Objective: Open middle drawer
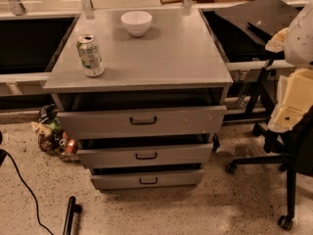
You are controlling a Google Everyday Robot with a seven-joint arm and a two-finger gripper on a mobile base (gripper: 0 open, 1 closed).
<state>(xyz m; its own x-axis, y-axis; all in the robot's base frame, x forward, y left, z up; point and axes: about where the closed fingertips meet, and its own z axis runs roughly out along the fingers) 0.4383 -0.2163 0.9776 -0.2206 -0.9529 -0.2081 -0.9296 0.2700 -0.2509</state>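
we see a grey cabinet [166, 58] with three drawers. the middle drawer [110, 157] sits between the tallest front and the narrowest, a dark gap above it. the gripper [292, 99] hangs at the right edge, well apart from it; whether released or clenched we cannot tell. a can [90, 56] and a white bowl [136, 22] stand on top.

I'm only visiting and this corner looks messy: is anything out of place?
Yes: a heap of wrappers and cans lies on the floor left of the cabinet, like dumped litter. The gripper is at the right edge.
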